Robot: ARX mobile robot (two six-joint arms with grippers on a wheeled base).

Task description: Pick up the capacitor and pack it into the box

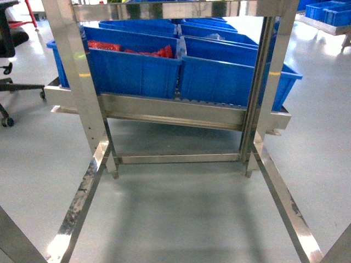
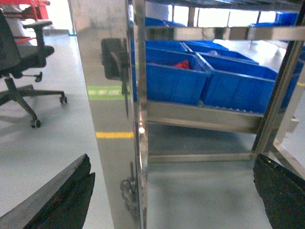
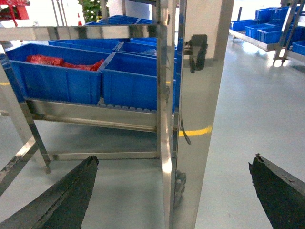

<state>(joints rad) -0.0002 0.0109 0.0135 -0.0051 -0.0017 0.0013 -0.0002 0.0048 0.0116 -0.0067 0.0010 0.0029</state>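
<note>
Blue plastic bins (image 1: pixel 137 68) fill the sloping shelf of the shiny steel rack (image 1: pixel 90 109) in front of you, and that is about all you have to work with so far. You have not started the real job yet, as far as I can judge: no capacitor is in view that I can be sure of, and the pale pink box you must pack is not in any of the three views. One bin on the left holds a heap of red stuff (image 1: pixel 148 50); it is too small and blurry to say what it is. Your left end effector (image 2: pixel 171 195) is spread wide, its two dark, rough fingers (image 2: pixel 62 200) at the bottom corners of the left wrist view with nothing between them. Your right end effector (image 3: pixel 167 195) is the same, wide apart and holding nothing, with a black finger (image 3: pixel 57 200) low in each corner. The rack posts are smooth and mirror-like, and they throw back the room. The bins are hard, with straight walls and thick rims. The grey floor (image 1: pixel 186 219) is smooth and a bit glossy. A black office chair (image 2: pixel 21 62) on wheels stands off to the left. You have everything left to do: find the part, pick it up, find the box and put it in.
</note>
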